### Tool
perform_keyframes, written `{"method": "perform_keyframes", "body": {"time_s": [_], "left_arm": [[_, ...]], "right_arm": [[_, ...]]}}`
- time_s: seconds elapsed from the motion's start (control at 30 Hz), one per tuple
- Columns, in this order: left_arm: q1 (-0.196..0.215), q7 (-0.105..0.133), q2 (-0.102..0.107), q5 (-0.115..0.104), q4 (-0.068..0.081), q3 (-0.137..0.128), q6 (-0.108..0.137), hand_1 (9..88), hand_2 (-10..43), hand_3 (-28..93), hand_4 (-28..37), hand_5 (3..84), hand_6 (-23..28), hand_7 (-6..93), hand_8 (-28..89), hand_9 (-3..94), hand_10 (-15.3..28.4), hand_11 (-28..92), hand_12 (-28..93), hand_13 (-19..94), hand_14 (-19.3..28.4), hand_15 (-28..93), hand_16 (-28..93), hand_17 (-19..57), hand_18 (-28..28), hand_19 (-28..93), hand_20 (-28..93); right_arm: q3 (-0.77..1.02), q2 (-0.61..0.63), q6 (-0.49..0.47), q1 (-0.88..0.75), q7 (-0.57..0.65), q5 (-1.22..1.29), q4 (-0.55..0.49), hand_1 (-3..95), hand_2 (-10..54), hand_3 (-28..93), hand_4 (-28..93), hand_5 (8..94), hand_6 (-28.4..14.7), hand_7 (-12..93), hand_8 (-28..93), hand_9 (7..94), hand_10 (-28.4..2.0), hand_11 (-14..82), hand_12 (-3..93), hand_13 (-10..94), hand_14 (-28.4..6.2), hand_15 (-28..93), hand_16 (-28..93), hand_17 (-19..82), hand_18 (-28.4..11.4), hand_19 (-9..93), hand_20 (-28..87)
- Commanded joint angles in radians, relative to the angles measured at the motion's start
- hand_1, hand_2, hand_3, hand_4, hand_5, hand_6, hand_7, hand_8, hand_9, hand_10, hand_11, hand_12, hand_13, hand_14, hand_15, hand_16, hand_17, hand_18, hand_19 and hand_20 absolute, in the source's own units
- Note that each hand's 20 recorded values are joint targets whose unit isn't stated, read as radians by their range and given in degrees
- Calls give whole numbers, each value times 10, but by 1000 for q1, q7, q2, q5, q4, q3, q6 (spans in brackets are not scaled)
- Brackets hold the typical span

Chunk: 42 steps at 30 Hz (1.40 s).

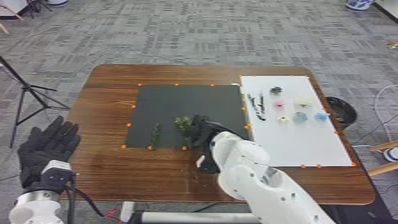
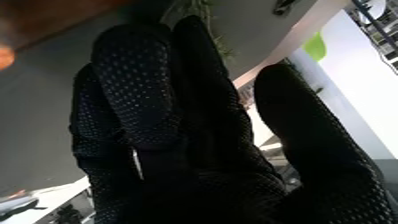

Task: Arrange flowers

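In the head view my right hand (image 1: 206,134) is over the lower right of the black mat (image 1: 187,99), right beside a leafy green sprig (image 1: 184,125). A second, thinner sprig (image 1: 155,134) lies to its left. The right wrist view has my right hand (image 2: 147,90) open, its fingers straight and the thumb apart, with part of the green sprig (image 2: 202,11) behind the fingertips; whether they touch is unclear. My left hand (image 1: 49,145) is open at the table's left edge. Several small flower heads, including a pink one (image 1: 279,103) and a blue one (image 1: 321,116), lie on the white sheet (image 1: 311,145).
Black and white strips (image 1: 258,106) lie along the white sheet's left side. Small orange markers edge the mat and sheet. A dark bin (image 1: 341,111) stands off the brown table (image 1: 151,175) at the right, and a black tripod (image 1: 29,87) stands at the left.
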Motion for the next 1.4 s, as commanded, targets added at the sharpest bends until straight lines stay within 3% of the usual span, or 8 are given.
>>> {"method": "perform_keyframes", "body": {"time_s": [0.03,0.3,0.7,1.1,1.13,1.27,1.37,1.4], "left_arm": [[7,16,17,-16,4,12,6,237,183,723,-283,445,80,149,-103,382,160,266,93,283,148,364,-65,-55,120,274,119],[14,14,21,-16,4,6,3,237,183,723,-283,445,80,150,-104,382,159,267,93,283,148,364,-65,-55,120,275,119],[-1,-1,22,-13,11,12,-3,236,182,725,-283,443,80,149,-103,382,159,267,92,281,149,365,-66,-55,120,275,118],[9,19,28,-29,6,13,6,236,183,723,-283,444,80,148,-103,382,160,267,93,282,149,365,-66,-55,119,275,119],[6,9,17,-21,6,10,4,236,184,723,-283,444,80,148,-103,382,160,267,93,281,149,366,-66,-55,119,275,119],[0,5,15,-20,8,12,5,238,184,721,-283,444,80,148,-103,382,160,267,92,281,149,366,-66,-55,119,275,119],[-6,6,18,-18,10,15,5,238,185,721,-283,444,81,148,-103,382,160,267,93,282,149,366,-66,-55,119,275,119],[-12,-19,-7,6,11,6,-1,238,185,720,-283,444,81,148,-103,382,160,268,93,282,149,366,-66,-55,119,275,119]], "right_arm": [[-6,-22,34,-7,-8,-41,32,245,179,744,-141,644,-88,399,-108,685,-237,128,140,797,-97,549,269,381,-274,869,185],[-8,-5,53,-14,-2,-33,9,243,177,747,-141,643,-87,402,-114,683,-238,131,138,795,-99,552,261,379,-272,867,183],[9,-20,-6,-38,-32,-18,-17,243,176,747,-143,644,-85,412,-113,668,-231,134,141,774,-108,559,261,357,-275,859,187],[-39,23,126,-30,-39,-193,-84,219,156,733,-144,644,-90,400,-112,657,-241,133,144,768,-110,571,255,354,-281,862,194],[-29,22,129,-32,-65,-168,-83,218,155,733,-144,645,-90,397,-111,655,-243,132,144,766,-110,573,256,354,-282,863,193],[6,11,65,-39,-109,-83,-78,215,151,738,-154,621,-96,270,-81,596,-245,127,147,722,-125,610,251,334,-281,857,185],[-6,18,123,-46,-131,-76,-75,215,150,740,-159,605,-100,221,-75,561,-245,123,145,692,-138,624,244,319,-281,848,183],[1,19,129,-50,-158,-54,-75,216,150,740,-159,605,-100,217,-74,557,-244,123,145,690,-139,625,241,318,-281,847,184]]}}
